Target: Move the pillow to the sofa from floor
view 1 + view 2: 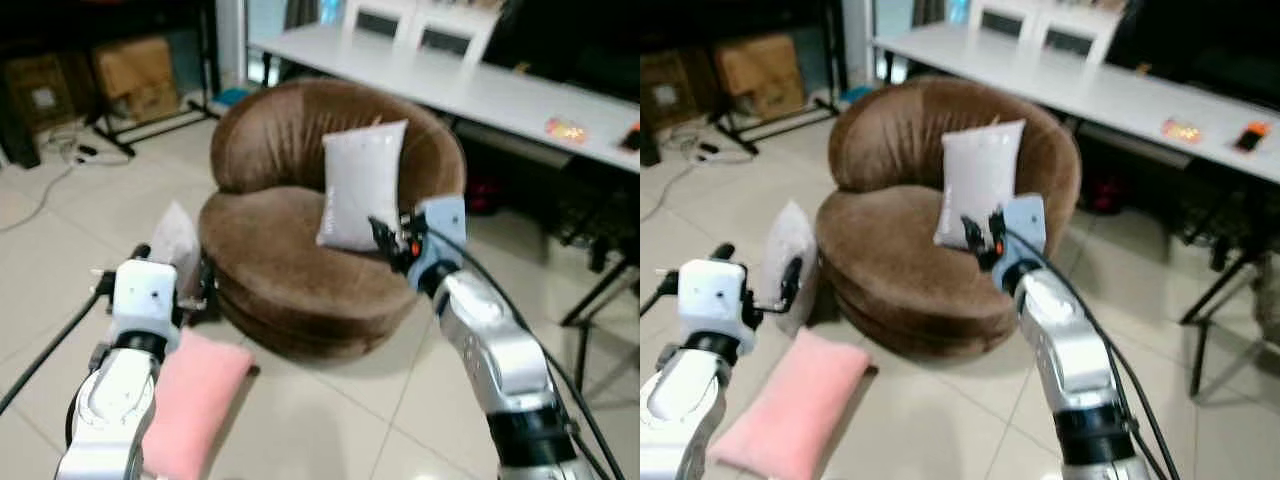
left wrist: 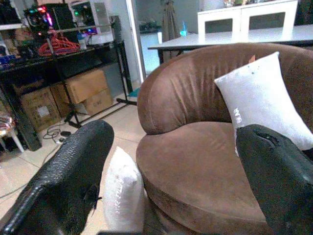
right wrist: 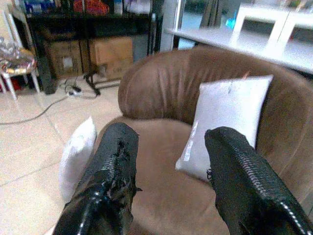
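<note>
A white pillow [image 1: 175, 245] stands on the floor [image 1: 60, 250], leaning against the left side of the brown sofa [image 1: 290, 260]. It looks soft and light, so pinch a corner or its top edge. The left gripper [image 1: 790, 280] hovers just beside it, fingers apart; the right gripper [image 1: 385, 240], also apart, reaches over the seat near another white pillow [image 1: 360, 180]

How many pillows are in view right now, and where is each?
3. A white rectangular pillow leans upright against the backrest of the round brown velvet sofa. A second white pillow stands on the floor against the sofa's left side. A pink pillow lies flat on the tiles nearby.
</note>
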`<state>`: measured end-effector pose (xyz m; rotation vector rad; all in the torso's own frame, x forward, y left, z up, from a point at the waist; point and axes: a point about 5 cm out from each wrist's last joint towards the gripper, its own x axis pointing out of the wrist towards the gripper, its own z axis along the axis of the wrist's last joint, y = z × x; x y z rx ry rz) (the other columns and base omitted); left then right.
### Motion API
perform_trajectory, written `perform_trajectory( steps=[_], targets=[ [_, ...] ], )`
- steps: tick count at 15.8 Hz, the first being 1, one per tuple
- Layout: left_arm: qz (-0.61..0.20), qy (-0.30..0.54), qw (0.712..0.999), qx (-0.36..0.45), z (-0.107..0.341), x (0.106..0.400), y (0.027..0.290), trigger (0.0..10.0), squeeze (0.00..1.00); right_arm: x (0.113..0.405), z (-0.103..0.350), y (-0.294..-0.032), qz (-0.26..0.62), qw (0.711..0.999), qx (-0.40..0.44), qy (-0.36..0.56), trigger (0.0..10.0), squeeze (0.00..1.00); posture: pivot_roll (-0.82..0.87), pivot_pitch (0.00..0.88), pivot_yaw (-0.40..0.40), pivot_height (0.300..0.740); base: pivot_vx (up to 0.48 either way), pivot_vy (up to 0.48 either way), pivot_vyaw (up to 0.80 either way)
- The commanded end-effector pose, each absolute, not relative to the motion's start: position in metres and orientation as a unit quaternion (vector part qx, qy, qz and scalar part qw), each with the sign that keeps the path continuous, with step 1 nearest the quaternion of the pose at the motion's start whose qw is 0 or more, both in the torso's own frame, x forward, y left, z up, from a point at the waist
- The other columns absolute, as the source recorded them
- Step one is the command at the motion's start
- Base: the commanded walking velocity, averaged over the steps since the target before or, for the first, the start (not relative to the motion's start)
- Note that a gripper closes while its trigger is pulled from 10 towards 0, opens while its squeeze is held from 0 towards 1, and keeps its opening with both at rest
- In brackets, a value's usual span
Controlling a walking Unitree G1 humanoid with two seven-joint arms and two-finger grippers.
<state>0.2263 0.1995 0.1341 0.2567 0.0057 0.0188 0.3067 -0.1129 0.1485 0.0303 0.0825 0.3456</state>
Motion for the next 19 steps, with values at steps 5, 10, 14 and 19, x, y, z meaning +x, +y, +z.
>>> perform_trajectory(
  steps=[5,10,14,19],
  targets=[
    [0.023,-0.004,0.993,0.118,0.1345,0.2219,0.1959,10.0,0.0,0.3109,0.1489,-0.1158,0.183,0.982,0.005,0.048,10.0,0.0,0.08,0.0,-0.128,0.74,0.0,0.0,0.0],
    [0.029,-0.005,0.992,0.12,0.1347,0.2204,0.1976,10.0,0.0,0.3124,0.1485,-0.1143,0.188,0.981,0.003,0.049,10.0,0.0,0.08,0.0,-0.131,0.74,0.0,0.263,0.0],
    [0.022,-0.003,0.992,0.123,0.134,0.2207,0.1973,10.0,0.0,0.3107,0.1479,-0.1151,0.185,0.982,0.003,0.047,10.0,0.0,0.07,0.0,-0.118,0.74,0.0,0.267,0.0],
    [0.016,-0.003,0.992,0.123,0.1333,0.2209,0.1961,10.0,0.0,0.309,0.1464,-0.1159,0.183,0.982,0.003,0.048,10.0,0.0,0.06,0.0,-0.109,0.74,0.0,0.267,0.0]
  ],
)
